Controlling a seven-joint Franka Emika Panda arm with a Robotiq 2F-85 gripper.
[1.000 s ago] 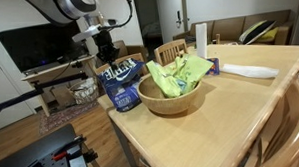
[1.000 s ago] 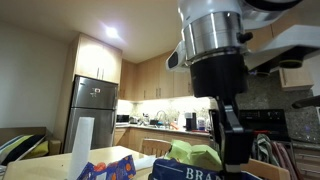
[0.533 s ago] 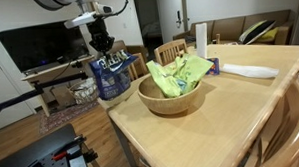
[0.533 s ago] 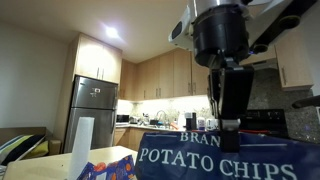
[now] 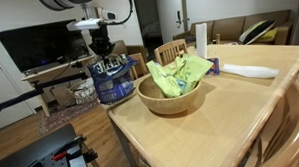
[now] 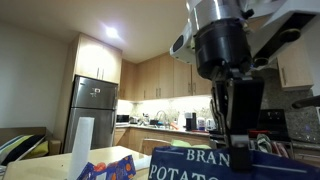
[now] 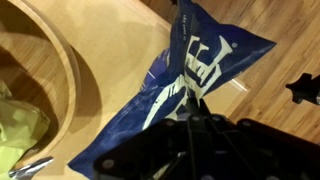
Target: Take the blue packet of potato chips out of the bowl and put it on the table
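My gripper (image 5: 103,55) is shut on the top edge of the blue packet of potato chips (image 5: 113,79) and holds it hanging in the air at the table's corner, just beside the wooden bowl (image 5: 170,97). The packet also fills the bottom of an exterior view (image 6: 225,164) under the gripper (image 6: 232,142). In the wrist view the packet (image 7: 180,75) hangs below the jaws (image 7: 192,103), partly over the table (image 7: 110,55) and partly past its edge. The bowl's rim (image 7: 68,70) is at the left. A lime-green bag (image 5: 177,75) lies in the bowl.
A small blue-red packet (image 5: 214,65), a white paper roll (image 5: 201,37) and a white flat object (image 5: 247,71) lie further along the table. A slat-back chair (image 5: 169,51) stands behind the bowl. Another chair (image 5: 286,124) is at the near right. Floor lies beyond the table edge.
The gripper lifted the blue packet from beside the bowl, carried it up and slightly away from the bowl; it now hangs a little lower than half a second ago.
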